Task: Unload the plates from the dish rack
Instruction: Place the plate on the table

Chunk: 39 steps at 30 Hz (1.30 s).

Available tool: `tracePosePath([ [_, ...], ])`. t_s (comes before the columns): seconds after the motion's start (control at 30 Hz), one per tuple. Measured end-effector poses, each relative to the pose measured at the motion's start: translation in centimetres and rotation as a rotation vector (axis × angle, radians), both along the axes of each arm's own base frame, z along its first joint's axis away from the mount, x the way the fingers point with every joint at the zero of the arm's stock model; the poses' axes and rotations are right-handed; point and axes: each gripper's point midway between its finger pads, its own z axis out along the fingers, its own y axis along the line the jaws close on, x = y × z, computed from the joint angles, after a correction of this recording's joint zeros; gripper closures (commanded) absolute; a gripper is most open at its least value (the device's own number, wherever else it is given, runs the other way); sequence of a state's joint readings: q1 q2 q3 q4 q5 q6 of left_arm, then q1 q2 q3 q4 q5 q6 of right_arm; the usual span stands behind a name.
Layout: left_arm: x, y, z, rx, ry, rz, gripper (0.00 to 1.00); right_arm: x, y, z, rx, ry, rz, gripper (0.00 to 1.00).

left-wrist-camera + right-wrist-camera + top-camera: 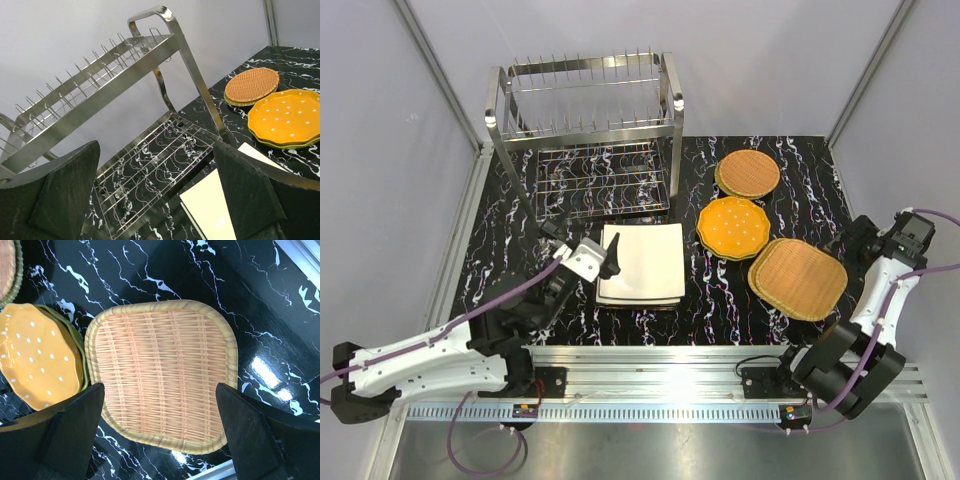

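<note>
The steel dish rack (585,120) stands at the back of the table, and no plate shows on its prongs or lower shelf (150,165). Every plate lies on the table. There is a white square stack (642,264), an orange dotted scalloped plate (733,226) on a green one, a round woven plate (748,173), and a rounded-square woven plate (798,277). My left gripper (582,242) is open by the white stack's left edge, facing the rack (157,200). My right gripper (861,240) hangs open and empty above the rounded-square woven plate (162,372).
Grey walls close in the black marbled table (720,300) on the left, back and right. An aluminium rail (650,365) carrying both arm bases runs along the near edge.
</note>
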<state>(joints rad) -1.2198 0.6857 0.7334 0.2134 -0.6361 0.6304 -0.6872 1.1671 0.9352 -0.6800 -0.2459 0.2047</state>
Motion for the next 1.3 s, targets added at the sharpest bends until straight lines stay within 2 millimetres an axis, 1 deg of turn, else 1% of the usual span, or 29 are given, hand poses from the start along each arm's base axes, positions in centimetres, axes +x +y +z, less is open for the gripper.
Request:
tracePosePath([
  [0.17, 0.2, -0.1, -0.5, -0.032, 0.039, 0.012, 0.01, -0.5, 0.5, -0.6, 0.013, 0.042, 0.043, 0.0],
  [0.27, 0.4, 0.5, -0.2, -0.094, 0.081, 0.044, 0.01, -0.3, 1.1, 0.0, 0.013, 0.049, 0.133, 0.0],
  [0.37, 1.0, 1.4, 0.5, -0.191, 0.144, 0.083, 0.01, 0.6, 1.5, 1.7, -0.063, 0.035, 0.275, 0.0],
  [0.43, 1.9, 2.5, 1.2, -0.27, 0.204, 0.126, 0.01, 1.1, 1.6, 3.1, -0.136, 0.006, 0.356, 0.0],
  [0.5, 2.9, 3.6, 1.8, -0.33, 0.251, 0.17, 0.01, 1.3, 1.4, 4.5, -0.209, -0.025, 0.395, 0.0],
  [0.57, 4.2, 4.9, 1.9, -0.404, 0.318, 0.223, 0.01, 1.3, 1.0, 6.1, -0.284, -0.055, 0.412, 0.0],
  [0.6, 4.9, 5.9, 1.9, -0.442, 0.347, 0.257, 0.01, 1.3, 0.7, 7.2, -0.328, -0.074, 0.414, 0.0],
  [0.63, 5.5, 6.8, 1.6, -0.474, 0.375, 0.292, 0.01, 1.5, 0.6, 7.8, -0.347, -0.085, 0.415, 0.0],
  [0.7, 6.6, 8.4, 0.5, -0.527, 0.444, 0.356, 0.01, 1.9, -0.2, 9.8, -0.411, -0.116, 0.395, 0.0],
  [0.8, 7.7, 10.8, -2.3, -0.583, 0.563, 0.45, 0.01, 2.6, -1.4, 12.3, -0.487, -0.153, 0.347, 0.0],
  [0.87, 7.8, 12.1, -4.1, -0.603, 0.633, 0.5, 0.01, 2.8, -2.1, 13.8, -0.525, -0.17, 0.315, 0.0],
  [0.9, 7.8, 13.1, -5.0, -0.622, 0.665, 0.536, 0.01, 2.9, -2.4, 14.4, -0.54, -0.177, 0.301, 0.0],
  [0.93, 7.6, 13.8, -5.6, -0.635, 0.682, 0.554, 0.01, 3.0, -2.6, 14.9, -0.555, -0.183, 0.288, 0.0],
  [1.0, 7.0, 14.9, -6.7, -0.652, 0.705, 0.588, 0.01, 3.0, -3.0, 15.6, -0.576, -0.187, 0.268, 0.0],
  [1.1, 5.7, 16.2, -7.9, -0.66, 0.723, 0.621, 0.01, 2.9, -3.3, 15.7, -0.594, -0.172, 0.248, 0.0],
  [1.2, 4.8, 17.0, -8.2, -0.662, 0.723, 0.641, 0.01, 2.8, -3.5, 15.7, -0.604, -0.16, 0.236, 0.0],
  [1.3, 4.5, 17.2, -8.4, -0.659, 0.719, 0.645, 0.01, 2.8, -3.6, 15.6, -0.606, -0.153, 0.231, 0.0],
])
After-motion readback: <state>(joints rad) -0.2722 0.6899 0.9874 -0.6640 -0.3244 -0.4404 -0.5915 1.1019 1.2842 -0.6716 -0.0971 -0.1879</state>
